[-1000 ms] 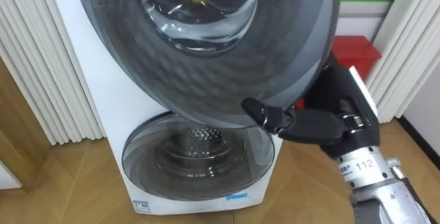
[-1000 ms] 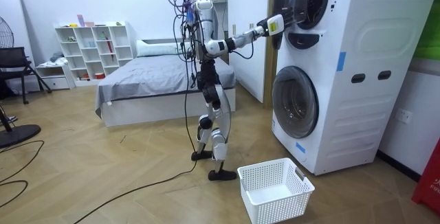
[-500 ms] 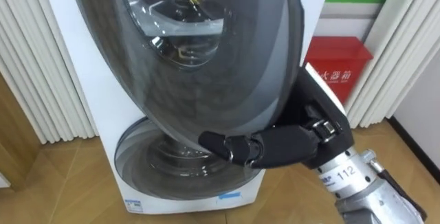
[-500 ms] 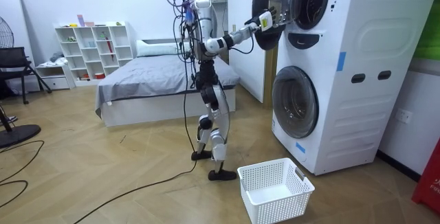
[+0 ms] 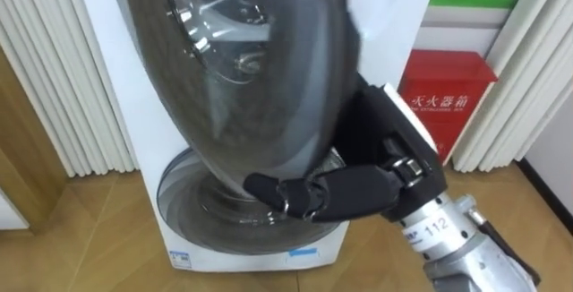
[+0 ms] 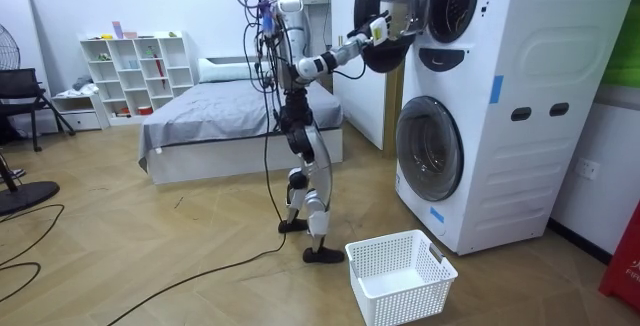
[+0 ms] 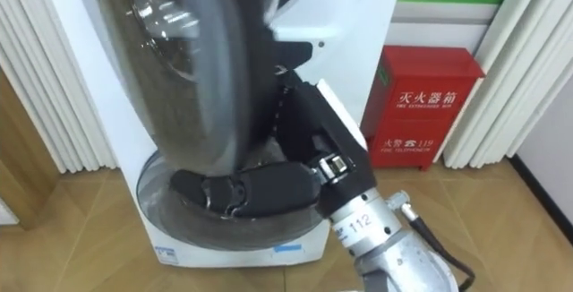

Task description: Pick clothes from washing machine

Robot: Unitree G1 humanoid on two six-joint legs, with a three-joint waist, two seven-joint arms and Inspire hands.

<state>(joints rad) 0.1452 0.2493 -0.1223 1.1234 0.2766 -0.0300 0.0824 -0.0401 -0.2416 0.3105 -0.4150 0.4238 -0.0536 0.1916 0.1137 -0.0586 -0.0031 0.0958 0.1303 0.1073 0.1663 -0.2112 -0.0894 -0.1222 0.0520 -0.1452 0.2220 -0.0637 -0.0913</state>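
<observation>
While the robot is standing just in front of the washing machine, with its right arm reaching up to the upper of 2 stacked units, we are tagging this as the door-opening step, judged roughly midway. Right hand is lying against the lower rim of the upper door, straddling its free edge. Its thumb is stretching across the door's outer face, with the fingers behind the door as far as we are seeing. Door is standing partly open, nearly edge-on to the head camera. Lower door is sitting shut beneath it. Clothes: we are guessing they are lying inside the upper drum, but its mouth is too dark to tell. White basket is waiting on the floor near the robot's feet, beside the machine. Next move, in our judgement, is calling for getting the door fully aside, then bringing 1 hand round its edge and into the drum to grab cloth.
</observation>
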